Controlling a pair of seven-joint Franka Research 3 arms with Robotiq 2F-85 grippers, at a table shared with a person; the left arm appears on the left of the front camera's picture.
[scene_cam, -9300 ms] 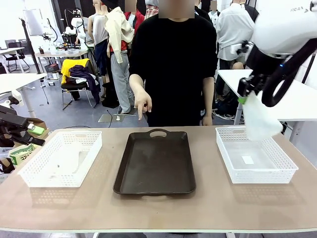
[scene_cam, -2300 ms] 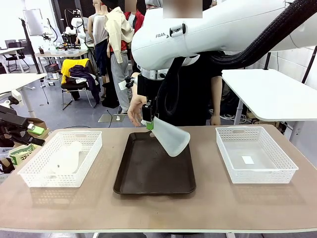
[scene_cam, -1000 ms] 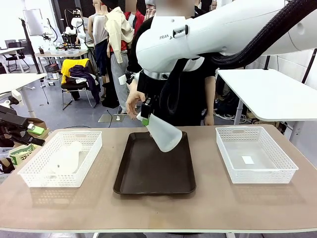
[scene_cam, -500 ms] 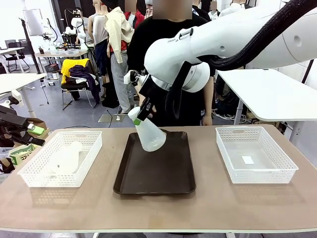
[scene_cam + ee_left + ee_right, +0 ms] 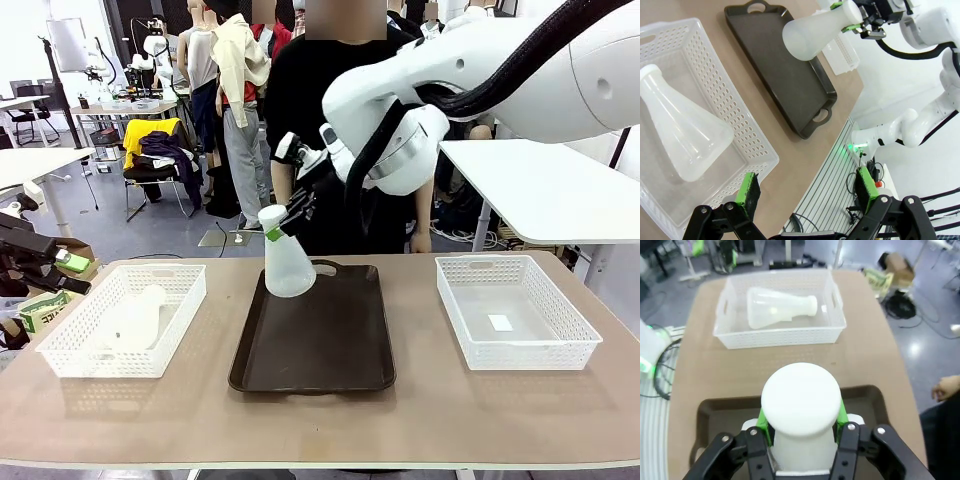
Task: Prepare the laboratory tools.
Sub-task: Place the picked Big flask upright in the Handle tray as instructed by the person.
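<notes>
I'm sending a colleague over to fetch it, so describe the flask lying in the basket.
Start at the dark brown tray, then look to the white mesh basket on the robot's left. The frosted-white Erlenmeyer flask lies on its side inside it. The second flask is instead upright over the tray's far end, its neck clamped in the right gripper's jaws.

Tan table (image 5: pixel 320 425), prob. laminate: white mesh L basket (image 5: pixel 105 362), dark tray (image 5: pixel 315 345) ctr, matching R basket (image 5: pixel 530 355)

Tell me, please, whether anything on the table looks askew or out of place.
One flask lies on its side, not standing, in the left basket. The other flask hangs nearly upright over the tray, gripped at the neck by the right gripper. Nothing looks spilled.
</notes>
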